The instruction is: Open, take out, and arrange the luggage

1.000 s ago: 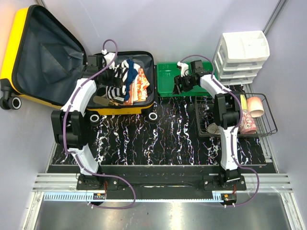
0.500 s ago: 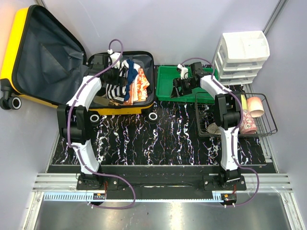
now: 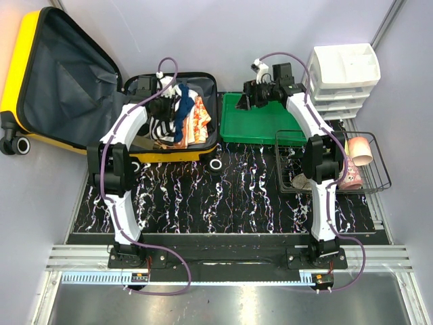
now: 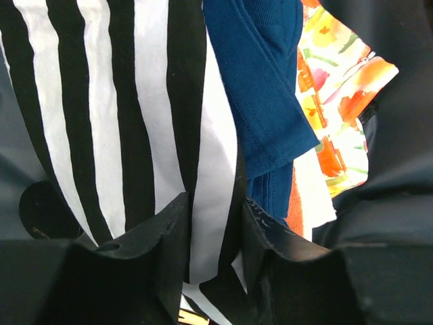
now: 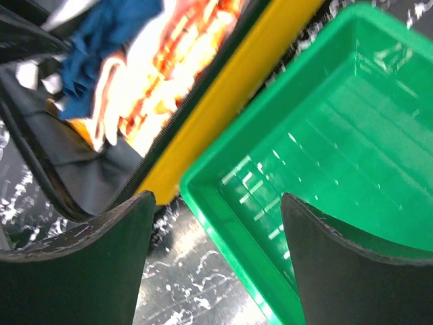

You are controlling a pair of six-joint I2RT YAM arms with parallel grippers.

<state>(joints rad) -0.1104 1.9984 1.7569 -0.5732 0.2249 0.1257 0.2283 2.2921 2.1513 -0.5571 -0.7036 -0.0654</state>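
Observation:
The yellow luggage [image 3: 169, 157] lies open at the back left, its lid [image 3: 64, 81] propped up and showing dark lining. Clothes fill its base: a black-and-white striped garment [image 3: 162, 128], a blue one [image 3: 183, 112] and an orange floral one [image 3: 199, 118]. My left gripper [image 3: 164, 107] is down in the base. In the left wrist view its jaws [image 4: 213, 223] pinch a fold of the striped garment [image 4: 115, 101], beside the blue cloth [image 4: 260, 88]. My right gripper [image 3: 247, 98] hangs open and empty over the left end of the green tray [image 5: 338, 135].
The green tray [image 3: 270, 125] stands right of the luggage. A white drawer unit [image 3: 342, 78] is at the back right. In front of it a wire basket [image 3: 379, 172] holds a pink cup [image 3: 360, 150]. A black marbled mat [image 3: 237, 189] covers the table.
The left jaws have closed from wide open onto the striped garment. The right gripper has risen out of the green tray and moved toward its far left corner.

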